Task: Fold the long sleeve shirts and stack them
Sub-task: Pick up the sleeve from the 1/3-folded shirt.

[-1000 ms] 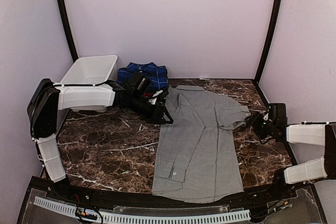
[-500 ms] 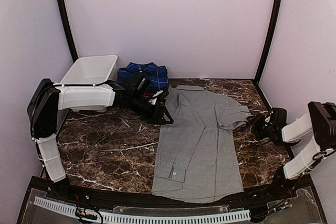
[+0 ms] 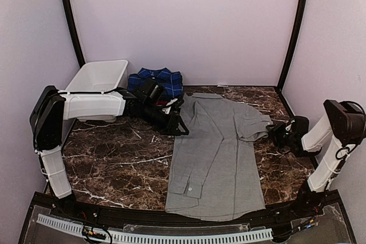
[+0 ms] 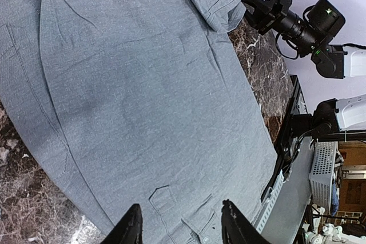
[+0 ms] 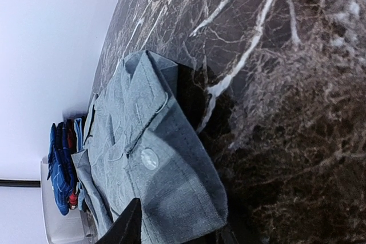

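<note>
Top external: left gripper [image 3: 180,126], jaws apart, at grey shirt [image 3: 214,161] edge; right gripper [image 3: 277,133] by cuff [image 3: 261,134], grip untellable.

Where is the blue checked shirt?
In the overhead view, the blue plaid shirt sits at the table's far edge, left of centre, between the white basket and the grey shirt.

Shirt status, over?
Left claw open above plain light grey button-up shirt, spread flat. Right claw at its sleeve cuff, grip unclear. Dark blue plaid shirt behind, clear.
</note>
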Robot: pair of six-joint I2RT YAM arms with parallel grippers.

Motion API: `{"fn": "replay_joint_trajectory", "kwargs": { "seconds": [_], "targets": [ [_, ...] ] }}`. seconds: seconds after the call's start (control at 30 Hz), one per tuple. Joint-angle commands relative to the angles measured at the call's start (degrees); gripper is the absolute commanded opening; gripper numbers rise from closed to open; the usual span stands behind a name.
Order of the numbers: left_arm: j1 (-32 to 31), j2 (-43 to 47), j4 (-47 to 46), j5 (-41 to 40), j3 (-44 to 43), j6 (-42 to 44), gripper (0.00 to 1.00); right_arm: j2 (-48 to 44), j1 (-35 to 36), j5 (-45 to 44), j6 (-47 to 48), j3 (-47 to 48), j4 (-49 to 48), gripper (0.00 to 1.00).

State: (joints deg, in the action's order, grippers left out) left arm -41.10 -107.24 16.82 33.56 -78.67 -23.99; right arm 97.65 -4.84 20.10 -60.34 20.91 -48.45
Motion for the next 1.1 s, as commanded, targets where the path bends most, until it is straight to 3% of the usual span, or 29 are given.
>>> {"fn": "replay_joint_trajectory", "kwargs": {
  "seconds": [0.0, 0.37, 0.6, 0.77, 1.07],
  "targets": [
    [0.1, 0.8, 0.3, 0.5, 0.2, 0.2, 0.46, 2.1, -0.3, 0.6, -0.2, 2.8, -2.2, 0.37],
    [0.2, 1.6, -2.0, 3.4, 0.1, -3.2, 0.46, -1.6, -0.1, -0.9, 3.9, 7.4, 4.2, 0.00],
    [0.9, 2.2, -8.4, 7.8, 1.6, -10.9, 0.46, -11.4, 4.3, -4.6, 13.0, 13.3, 16.5, 0.00],
    [2.6, 2.8, -22.0, 14.4, 6.3, -21.7, 0.48, -14.2, 13.8, -7.4, 20.2, 20.5, 24.4, 0.00],
    [5.0, 1.8, -36.8, 15.8, 11.9, -36.5, 0.60, -8.6, 33.3, -12.3, 26.8, 32.2, 33.4, 0.00]
  ]
}}
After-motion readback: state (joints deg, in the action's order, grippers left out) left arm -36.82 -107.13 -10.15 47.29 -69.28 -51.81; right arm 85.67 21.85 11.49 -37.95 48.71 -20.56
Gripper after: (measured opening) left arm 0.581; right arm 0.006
